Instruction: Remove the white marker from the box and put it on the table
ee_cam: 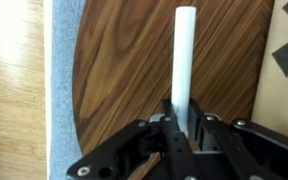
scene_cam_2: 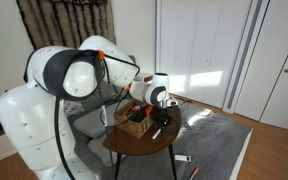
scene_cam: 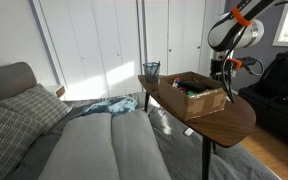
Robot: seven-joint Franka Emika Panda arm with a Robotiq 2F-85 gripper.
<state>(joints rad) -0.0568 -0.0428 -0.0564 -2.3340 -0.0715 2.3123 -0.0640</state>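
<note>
My gripper [ee_cam: 180, 125] is shut on the white marker [ee_cam: 184, 60], which sticks out straight from the jaws over the dark-brown wooden table [ee_cam: 124, 70]. The tan cardboard box [ee_cam: 287, 70] lies just right of the marker in the wrist view. In both exterior views the gripper [scene_cam: 227, 88] [scene_cam_2: 156, 122] hangs beside the box [scene_cam: 199, 95] [scene_cam_2: 136, 120], well above the table [scene_cam: 229, 122] [scene_cam_2: 144, 145]. The marker can be made out only in the second.
A mesh pen cup [scene_cam: 150, 71] stands at the table's far end. A grey couch [scene_cam: 94, 145] with pillows and a blue cloth [scene_cam: 109, 105] lies beside the table. Dark furniture [scene_cam: 279, 85] stands behind the arm. Small objects [scene_cam_2: 189, 165] lie on the floor.
</note>
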